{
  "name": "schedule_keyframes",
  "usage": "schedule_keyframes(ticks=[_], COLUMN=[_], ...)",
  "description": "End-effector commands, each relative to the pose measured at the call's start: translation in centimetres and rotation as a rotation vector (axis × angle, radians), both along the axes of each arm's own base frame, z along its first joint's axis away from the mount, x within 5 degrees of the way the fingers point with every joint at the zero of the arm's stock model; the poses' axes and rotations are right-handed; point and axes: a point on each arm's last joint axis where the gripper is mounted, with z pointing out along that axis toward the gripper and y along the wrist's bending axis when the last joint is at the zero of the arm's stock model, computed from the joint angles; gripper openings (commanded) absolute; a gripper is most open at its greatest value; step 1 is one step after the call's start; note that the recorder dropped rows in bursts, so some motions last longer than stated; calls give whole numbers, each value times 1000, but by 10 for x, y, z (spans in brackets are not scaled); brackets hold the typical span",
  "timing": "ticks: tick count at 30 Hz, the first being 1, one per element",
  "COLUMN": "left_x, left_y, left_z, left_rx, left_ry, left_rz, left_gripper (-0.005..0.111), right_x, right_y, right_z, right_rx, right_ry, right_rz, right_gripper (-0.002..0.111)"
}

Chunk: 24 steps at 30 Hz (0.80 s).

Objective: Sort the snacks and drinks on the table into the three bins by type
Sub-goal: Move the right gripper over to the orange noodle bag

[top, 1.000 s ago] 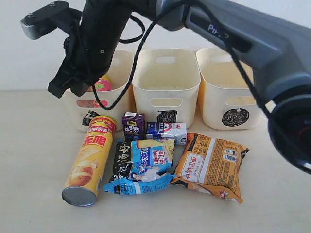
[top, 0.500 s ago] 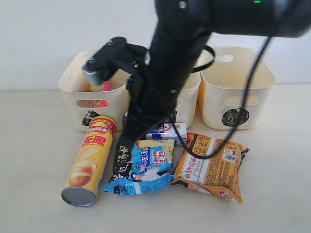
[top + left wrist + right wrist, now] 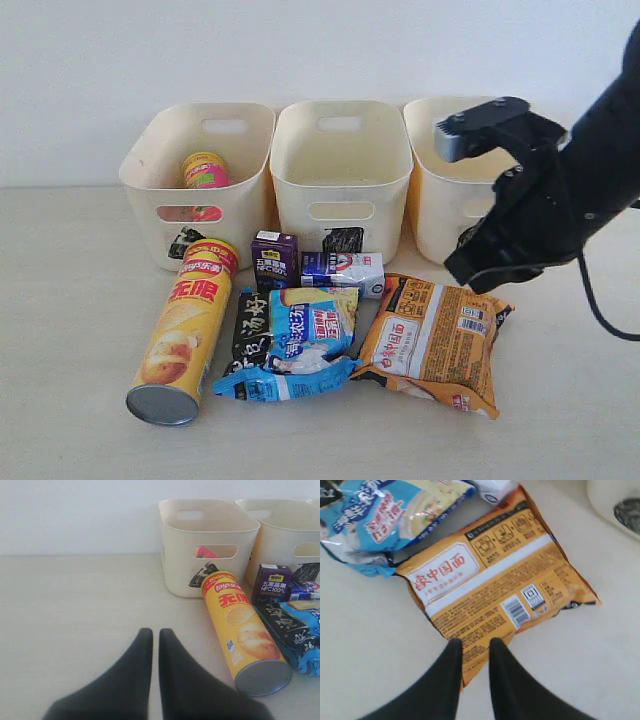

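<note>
Black right arm (image 3: 560,200), grey camera block, thin black cable.

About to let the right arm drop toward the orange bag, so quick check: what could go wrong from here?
1. The right tool shows only a narrow gap over the flat orange bag; its fingers may skid off the crinkly film.
2. The blue-white bag looks to touch the orange bag's edge, so a lift could drag it.
3. The yellow chip tube lies on its side and may roll if nudged.

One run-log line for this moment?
pink chip tube: in left bin | right pincer: empty, above orange crinkly bag | left pincer: idle
</note>
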Motion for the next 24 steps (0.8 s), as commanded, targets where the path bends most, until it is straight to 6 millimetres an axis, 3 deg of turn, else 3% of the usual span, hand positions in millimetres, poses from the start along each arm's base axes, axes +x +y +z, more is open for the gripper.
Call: schedule_keyframes(ticks=[1, 5, 7, 16, 24], left_x=[0, 0, 0, 0, 0], left_y=[0, 0, 0, 0, 0], left_z=[-1, -1, -1, -1, -1], left_rx=[-7, -7, -7, -7, -7], left_ry=[-5, -5, -5, -5, -5], left_rz=[2, 2, 2, 2, 2], left_gripper=[4, 4, 4, 4, 4], right_x=[3, 8, 11, 32, 44], right_y=[-29, -44, -45, -43, -42], right_z=[-8, -25, -38, -96, -126], right_rx=[143, 268, 281, 317, 315], right_ry=[79, 151, 166, 304, 313], right_rz=[-164, -310, -368, -563, -596], right_gripper=[45, 77, 86, 86, 86])
